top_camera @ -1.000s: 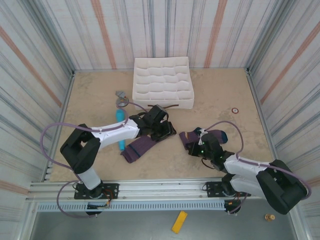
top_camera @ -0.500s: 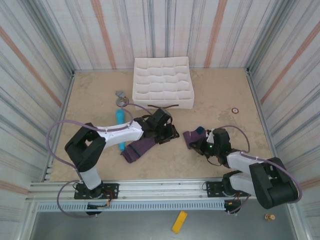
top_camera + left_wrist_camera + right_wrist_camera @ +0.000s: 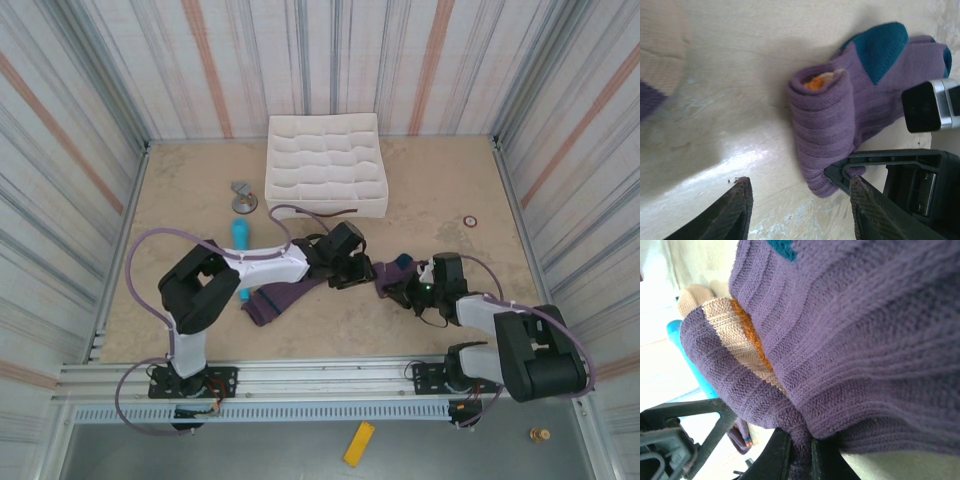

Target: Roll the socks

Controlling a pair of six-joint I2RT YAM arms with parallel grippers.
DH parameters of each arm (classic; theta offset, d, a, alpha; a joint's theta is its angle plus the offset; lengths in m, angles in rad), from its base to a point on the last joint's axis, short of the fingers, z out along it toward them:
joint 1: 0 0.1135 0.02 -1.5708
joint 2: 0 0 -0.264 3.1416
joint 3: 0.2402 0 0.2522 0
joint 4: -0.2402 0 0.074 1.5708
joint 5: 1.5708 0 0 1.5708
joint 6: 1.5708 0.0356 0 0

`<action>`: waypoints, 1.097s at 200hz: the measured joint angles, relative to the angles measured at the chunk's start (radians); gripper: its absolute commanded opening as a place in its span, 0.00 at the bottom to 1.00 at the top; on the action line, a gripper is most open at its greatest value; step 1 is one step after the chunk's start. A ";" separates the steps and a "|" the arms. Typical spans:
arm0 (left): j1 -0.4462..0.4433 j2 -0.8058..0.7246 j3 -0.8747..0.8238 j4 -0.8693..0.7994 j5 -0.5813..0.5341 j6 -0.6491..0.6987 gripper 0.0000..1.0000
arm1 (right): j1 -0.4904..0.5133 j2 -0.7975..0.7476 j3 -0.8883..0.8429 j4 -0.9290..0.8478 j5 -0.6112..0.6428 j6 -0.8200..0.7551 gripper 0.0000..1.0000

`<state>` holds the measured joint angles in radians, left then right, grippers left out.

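A purple sock with a dark teal toe (image 3: 880, 47) lies part-rolled, orange showing inside the roll (image 3: 815, 82); from above it sits right of centre (image 3: 396, 270). My right gripper (image 3: 799, 456) is shut on the roll's lower edge, purple knit (image 3: 865, 365) crowding its camera; from above the right gripper (image 3: 408, 287) is at the sock's near side. My left gripper (image 3: 802, 212) stands open just short of the roll, nothing between its fingertips (image 3: 740, 200). From above the left gripper (image 3: 357, 268) is just left of the roll. The other purple sock (image 3: 272, 300) lies flat, partly under the left arm.
A white compartment tray (image 3: 325, 165) stands at the back centre. A light blue cylinder (image 3: 240, 238) lies beside the left arm, a small metal piece (image 3: 243, 195) behind it. A small ring (image 3: 469, 221) lies at the right. Striped walls close in three sides.
My left gripper has travelled right, from over the flat sock to the rolled one, its jaws narrowing a little. The right gripper has stayed shut on its sock, shifting only slightly.
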<state>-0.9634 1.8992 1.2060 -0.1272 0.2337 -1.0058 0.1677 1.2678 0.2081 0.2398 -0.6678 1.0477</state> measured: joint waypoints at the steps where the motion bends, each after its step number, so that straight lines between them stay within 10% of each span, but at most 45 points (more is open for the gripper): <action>1: 0.000 0.000 0.000 0.000 0.000 0.000 0.53 | 0.000 0.002 0.001 0.000 -0.001 0.000 0.00; 143: -0.006 0.153 0.124 0.021 -0.019 0.079 0.50 | -0.037 0.092 0.003 0.084 -0.086 0.019 0.00; 219: -0.006 0.196 0.204 -0.057 -0.027 0.083 0.13 | -0.039 0.053 -0.004 0.060 -0.074 0.016 0.15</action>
<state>-0.9691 2.0953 1.4101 -0.1841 0.2070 -0.9230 0.1284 1.3209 0.2043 0.3000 -0.7418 1.0641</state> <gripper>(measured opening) 0.191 0.101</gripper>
